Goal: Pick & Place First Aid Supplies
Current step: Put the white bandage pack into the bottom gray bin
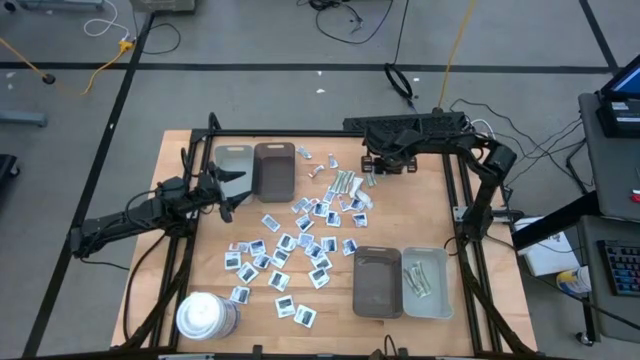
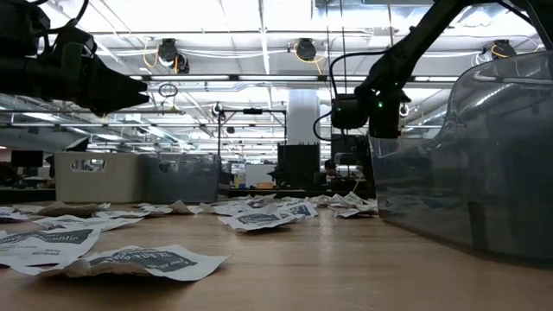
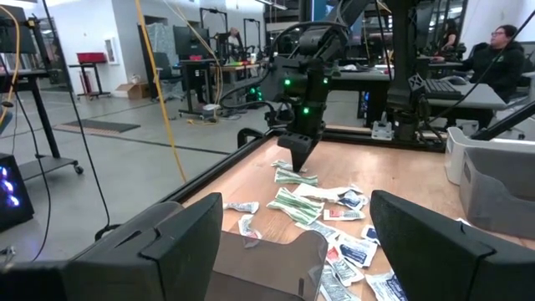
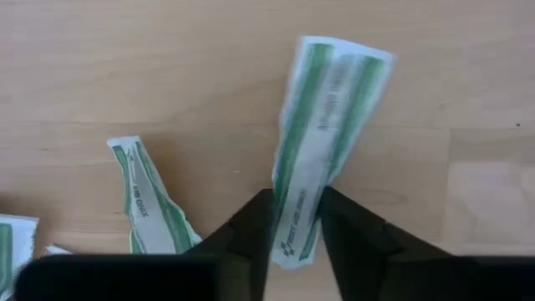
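Clamping a green-striped strip [image 4: 322,142], right fingers [image 4: 251,221] show only wrist-side; left fingers [image 3: 180,238] apart.

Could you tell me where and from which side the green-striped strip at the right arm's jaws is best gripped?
Grip the green-striped strip across its narrow width at the near end, coming straight down from above. It lies flat on the table, long and thin, so the short span fits between the jaws. The right gripper already straddles that end.
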{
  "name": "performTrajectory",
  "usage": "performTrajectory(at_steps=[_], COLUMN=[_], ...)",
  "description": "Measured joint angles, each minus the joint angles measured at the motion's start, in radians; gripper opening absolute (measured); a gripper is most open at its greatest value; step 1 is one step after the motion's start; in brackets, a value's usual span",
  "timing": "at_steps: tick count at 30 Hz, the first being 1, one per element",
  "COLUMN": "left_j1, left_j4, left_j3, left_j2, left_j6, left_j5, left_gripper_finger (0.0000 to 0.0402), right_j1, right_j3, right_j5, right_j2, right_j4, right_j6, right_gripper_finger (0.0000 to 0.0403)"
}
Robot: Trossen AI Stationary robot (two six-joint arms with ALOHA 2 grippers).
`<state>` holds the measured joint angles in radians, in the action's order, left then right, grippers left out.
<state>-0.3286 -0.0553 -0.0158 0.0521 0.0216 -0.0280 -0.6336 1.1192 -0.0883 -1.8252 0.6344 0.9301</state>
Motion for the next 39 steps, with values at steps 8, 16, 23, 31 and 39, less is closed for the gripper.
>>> performTrajectory(at_steps=[8, 16, 23, 31, 39], left_j1=[0.000, 0.000, 0.000, 0.000, 0.000], left_j4=[0.000, 0.000, 0.000, 0.000, 0.000], left_j3=[0.000, 0.000, 0.000, 0.000, 0.000], left_j2=[0.000, 0.000, 0.000, 0.000, 0.000], left_j6=[0.000, 0.000, 0.000, 0.000, 0.000], left_j5=[0.000, 0.000, 0.000, 0.000, 0.000], left_gripper_finger=[0.0306, 0.0306, 0.0306, 0.0306, 0.0306], right_j1=[0.001, 0.019, 0.043, 0.104, 0.319], right_j3=[-0.006, -0.006, -0.004, -0.004, -0.002], right_j5=[-0.005, -0.006, 0.048, 0.063, 0.058], right_j2=[0.043, 0.197, 0.317, 0.396, 0.469], right_j4=[0.041, 0.232, 0.330, 0.394, 0.441], right_j6=[-0.026, -0.014, 0.034, 0.107, 0.271], right_gripper_finger=[0.0007, 0.0002, 0.0001, 0.0001, 0.0001])
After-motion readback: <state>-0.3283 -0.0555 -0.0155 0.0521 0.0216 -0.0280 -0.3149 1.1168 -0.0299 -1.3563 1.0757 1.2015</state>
